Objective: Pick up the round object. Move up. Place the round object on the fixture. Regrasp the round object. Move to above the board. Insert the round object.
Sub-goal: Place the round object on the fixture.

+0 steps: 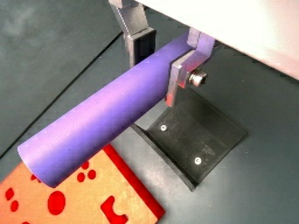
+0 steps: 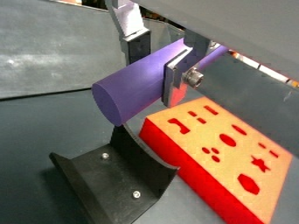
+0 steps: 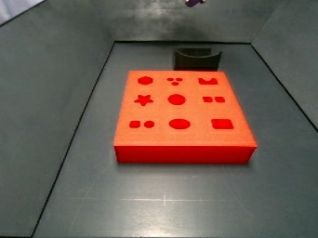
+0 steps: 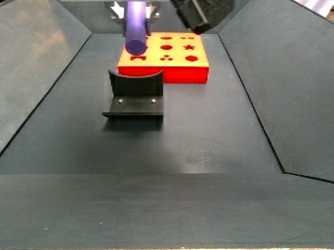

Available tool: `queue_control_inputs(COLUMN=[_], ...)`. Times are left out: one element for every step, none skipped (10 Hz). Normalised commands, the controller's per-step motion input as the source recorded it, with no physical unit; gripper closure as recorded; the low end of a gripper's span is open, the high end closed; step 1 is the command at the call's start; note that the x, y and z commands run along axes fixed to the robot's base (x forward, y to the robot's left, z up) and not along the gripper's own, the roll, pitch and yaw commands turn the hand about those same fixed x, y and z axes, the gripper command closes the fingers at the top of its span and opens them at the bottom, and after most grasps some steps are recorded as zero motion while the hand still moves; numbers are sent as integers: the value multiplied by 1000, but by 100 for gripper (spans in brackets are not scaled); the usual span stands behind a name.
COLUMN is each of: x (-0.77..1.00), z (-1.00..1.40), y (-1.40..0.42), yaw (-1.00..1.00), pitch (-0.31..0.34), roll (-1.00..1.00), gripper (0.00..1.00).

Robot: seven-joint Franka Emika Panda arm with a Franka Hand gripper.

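Dark floor — gripper (image 1: 160, 59) clamped on purple round object (image 1: 103, 114), long axis tilted, above fixture (image 1: 193, 136).

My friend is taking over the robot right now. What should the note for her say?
Gripper: jaws shut on the peg, held in the air above the fixture, near the board.
Peg: lifted off the floor and clear of the fixture, with most of its length sticking out to one side of the jaws.
Fixture: on the floor beside the board, nothing on it.
Board: flat on the floor, no peg in any hole in a side view.
Done: peg picked up and raised.
Left: rest the peg on the fixture, regrasp it, carry it over the board, insert it.
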Motion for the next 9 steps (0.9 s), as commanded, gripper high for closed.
queue_control_inputs(x=[192,88,98,103,116,128,134,143,156], z=[-3,-3,-1000,-1000,-1000,-1000,-1000,-1000,-1000], y=[31,43,66,67,77,79,83,92,100], yaw=[-108,-137,-185,-193,-198,-199,-203,-199,-174], pitch=[296,211,72,41,50,59,59,41,19], roll=[-211,-149,-1000,-1000,-1000,-1000,-1000,-909,-694], gripper=[100,100,100,100,100,100,100,100,100])
